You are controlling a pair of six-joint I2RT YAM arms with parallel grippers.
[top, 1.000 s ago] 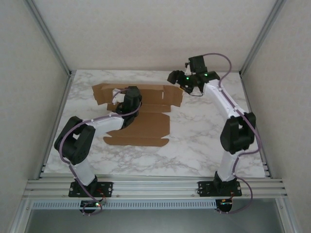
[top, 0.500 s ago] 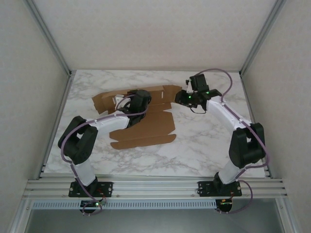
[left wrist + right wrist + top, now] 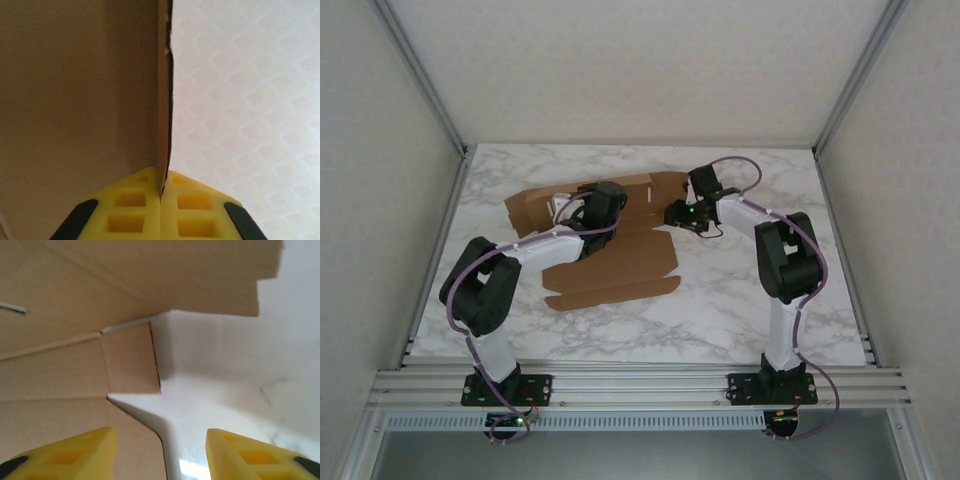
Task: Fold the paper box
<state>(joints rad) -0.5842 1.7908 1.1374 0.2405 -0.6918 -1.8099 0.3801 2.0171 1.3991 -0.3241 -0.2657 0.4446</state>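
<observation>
**Left pincer.** My left gripper (image 3: 576,208) is positioned over the far-left part of the paper box (image 3: 632,262). In the left wrist view, my left gripper (image 3: 161,193) has its two yellow pads (image 3: 125,212) closed together. A thin cardboard edge of the paper box (image 3: 80,90) is clamped between them. That panel stands up from the pads and occupies the left half of the view. The patterned wall (image 3: 245,100) lies behind it on the right.

**Right pincer.** My right gripper (image 3: 673,215) sits low at the far-right corner of the box. In the right wrist view, my right gripper (image 3: 161,441) is partly open and its yellow fingertips (image 3: 90,442) are apart. Nothing is gripped between them. Below the gap lie a rounded edge of the paper box (image 3: 65,365) and the bare marble table (image 3: 225,370). A small square tab of the box projects towards the marble just ahead of the fingers. Contact between either finger and the cardboard cannot be determined.

**Workpiece.** The box lies opened out on the table (image 3: 740,300), left of centre, between my two arms. Its near panel is flat. The far panel is raised along its whole length.
</observation>
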